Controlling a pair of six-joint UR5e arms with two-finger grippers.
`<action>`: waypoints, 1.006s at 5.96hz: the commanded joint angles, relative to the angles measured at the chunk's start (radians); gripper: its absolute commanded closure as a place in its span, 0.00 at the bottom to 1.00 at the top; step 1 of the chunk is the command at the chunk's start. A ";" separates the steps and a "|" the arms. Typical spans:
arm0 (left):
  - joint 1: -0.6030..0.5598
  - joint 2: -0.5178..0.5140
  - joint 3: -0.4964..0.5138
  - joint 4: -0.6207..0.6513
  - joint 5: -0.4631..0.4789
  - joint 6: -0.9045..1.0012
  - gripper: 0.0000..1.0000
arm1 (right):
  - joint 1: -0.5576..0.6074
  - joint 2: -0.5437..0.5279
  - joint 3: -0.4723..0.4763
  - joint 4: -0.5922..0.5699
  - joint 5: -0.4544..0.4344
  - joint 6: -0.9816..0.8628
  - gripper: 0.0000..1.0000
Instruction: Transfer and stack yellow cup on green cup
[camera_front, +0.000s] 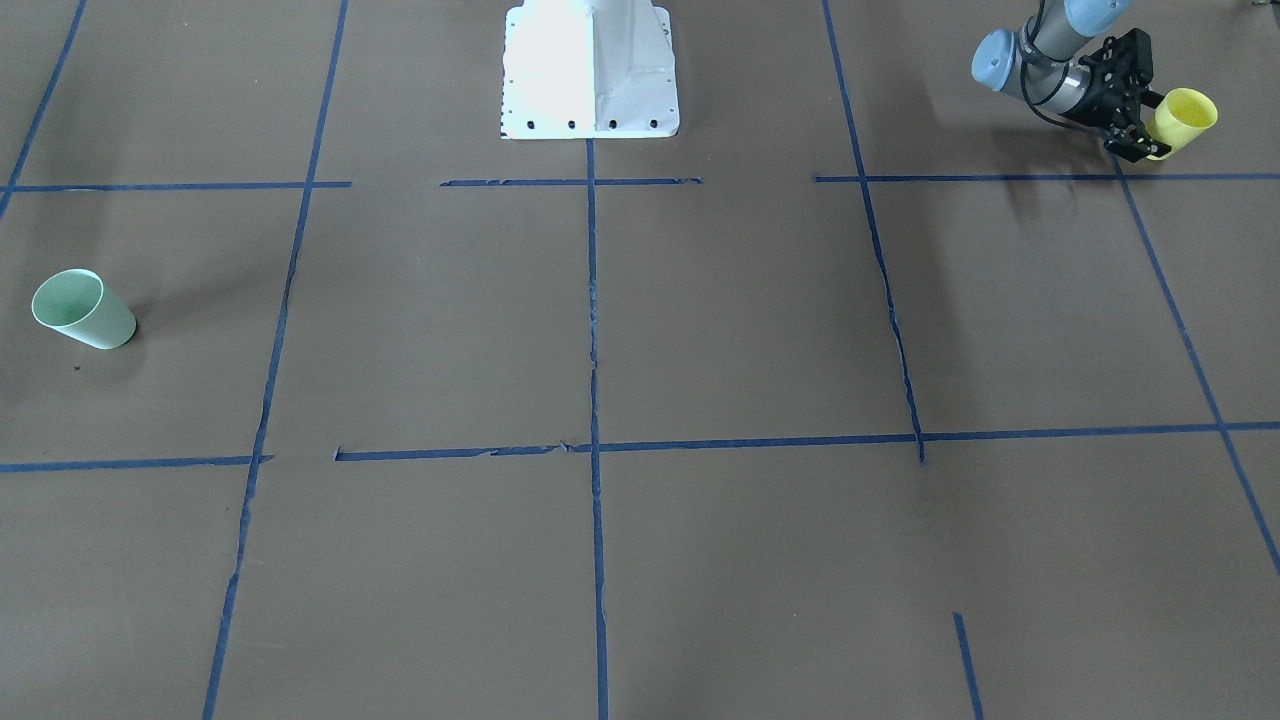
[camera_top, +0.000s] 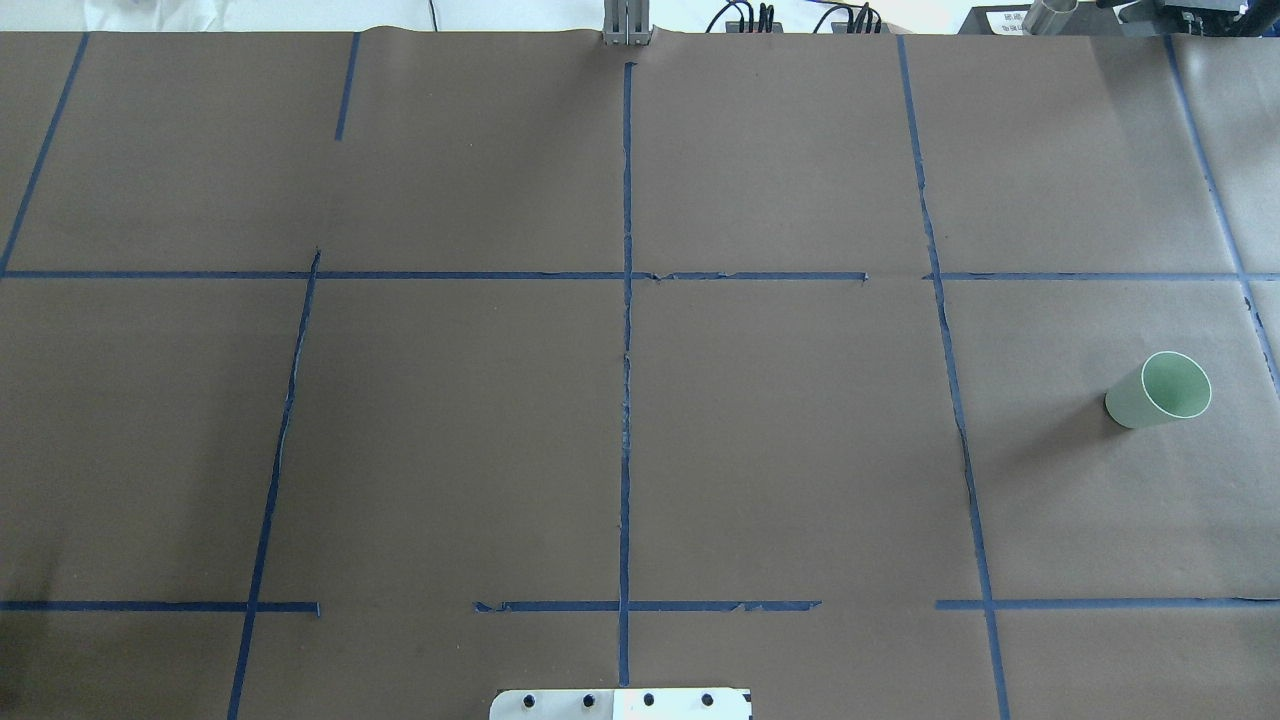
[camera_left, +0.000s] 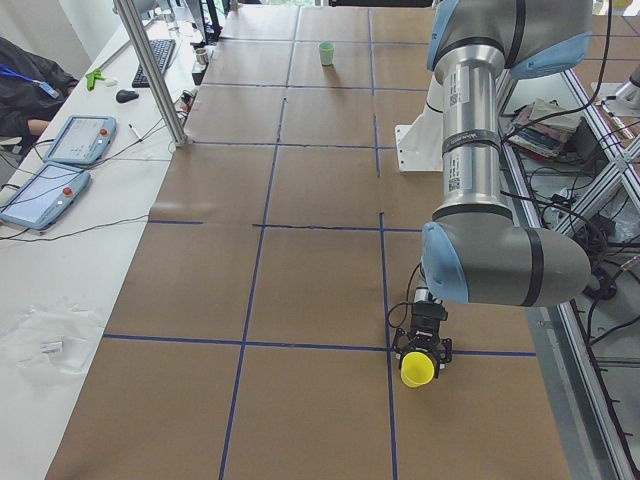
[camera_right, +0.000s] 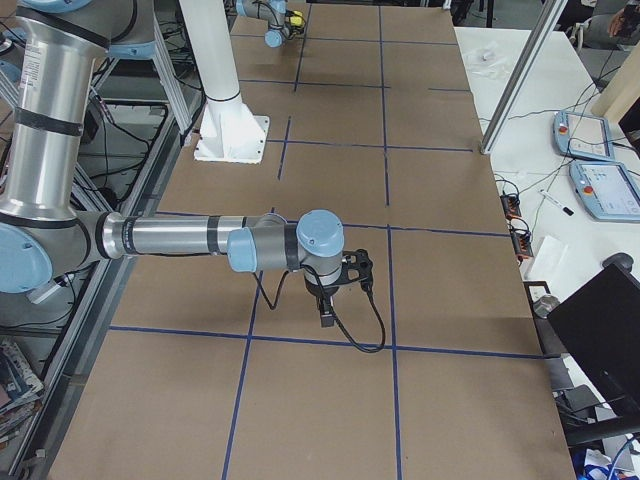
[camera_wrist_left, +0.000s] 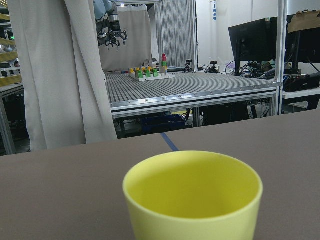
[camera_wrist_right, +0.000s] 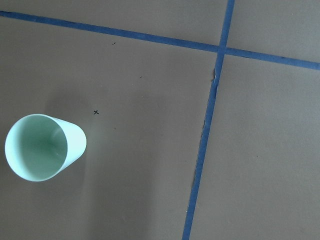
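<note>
The yellow cup (camera_front: 1187, 118) is in my left gripper (camera_front: 1163, 126), which is open around it, at the table's end on my left. It also shows in the exterior left view (camera_left: 417, 369) and fills the bottom of the left wrist view (camera_wrist_left: 194, 196), mouth up. I cannot tell whether it touches the table. The green cup (camera_front: 85, 310) stands upright on the table at the other end, also seen from overhead (camera_top: 1158, 390) and in the right wrist view (camera_wrist_right: 43, 146). My right gripper (camera_right: 326, 310) hangs over that end; it is open.
Brown paper with a grid of blue tape lines (camera_top: 626, 350) covers the table. The white robot base (camera_front: 590, 68) stands at the middle of my side. A metal post (camera_left: 150, 70) and operator tablets (camera_left: 45, 180) are beyond the far edge.
</note>
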 joint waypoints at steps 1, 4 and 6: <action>0.000 0.028 0.038 -0.055 0.000 0.024 0.01 | -0.001 0.000 0.000 0.002 0.008 0.000 0.00; -0.004 0.054 0.082 -0.066 0.035 0.021 0.42 | -0.001 0.000 0.000 0.002 0.023 0.003 0.00; -0.051 0.115 0.084 -0.071 0.071 0.071 0.42 | -0.001 0.000 -0.005 -0.002 0.023 0.003 0.00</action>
